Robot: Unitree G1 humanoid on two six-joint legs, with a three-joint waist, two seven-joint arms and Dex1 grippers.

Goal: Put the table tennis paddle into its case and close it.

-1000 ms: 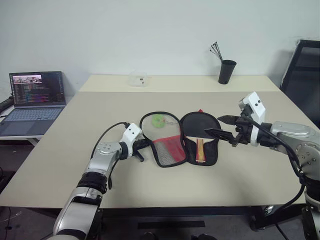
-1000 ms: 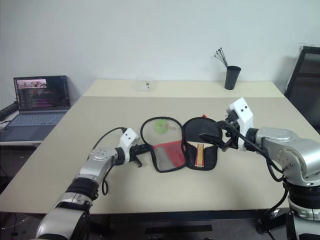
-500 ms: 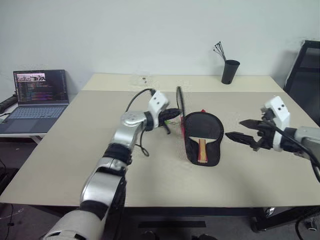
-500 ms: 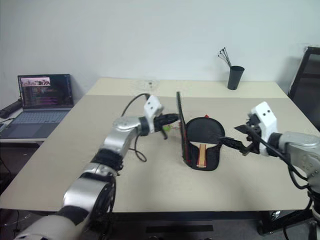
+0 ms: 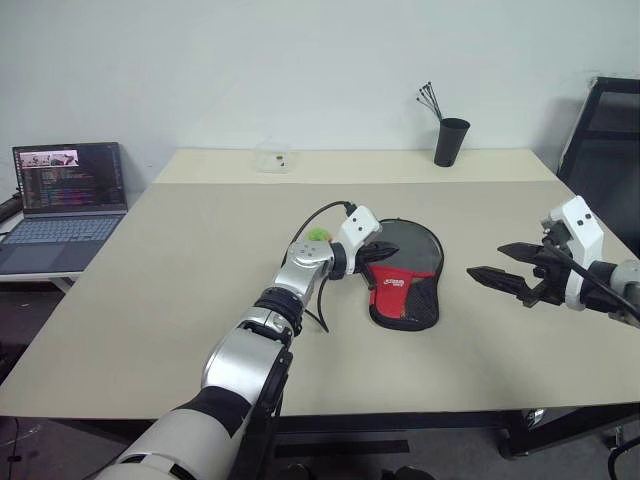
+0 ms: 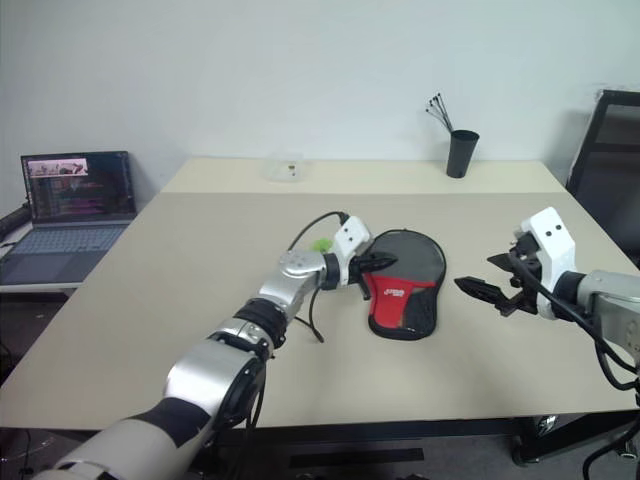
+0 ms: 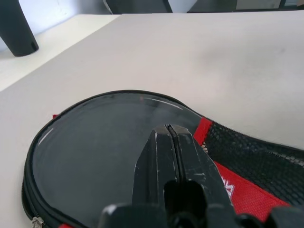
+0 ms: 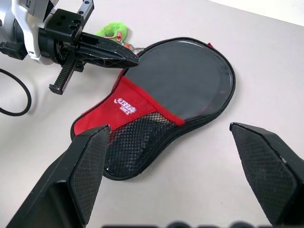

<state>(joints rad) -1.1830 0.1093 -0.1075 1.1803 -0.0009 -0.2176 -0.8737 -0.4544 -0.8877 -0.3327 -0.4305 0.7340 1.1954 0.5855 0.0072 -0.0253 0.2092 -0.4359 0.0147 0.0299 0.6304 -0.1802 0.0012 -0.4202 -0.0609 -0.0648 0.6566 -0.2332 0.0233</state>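
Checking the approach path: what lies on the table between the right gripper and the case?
Nothing: in the left eye view, bare table separates the open right gripper from the case. The right wrist view agrees.

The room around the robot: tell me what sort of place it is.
Probably an office or lab workspace. A wide beige table stands against a plain white wall, an open laptop showing code sits on a side desk, and a black cup holds cable ties.
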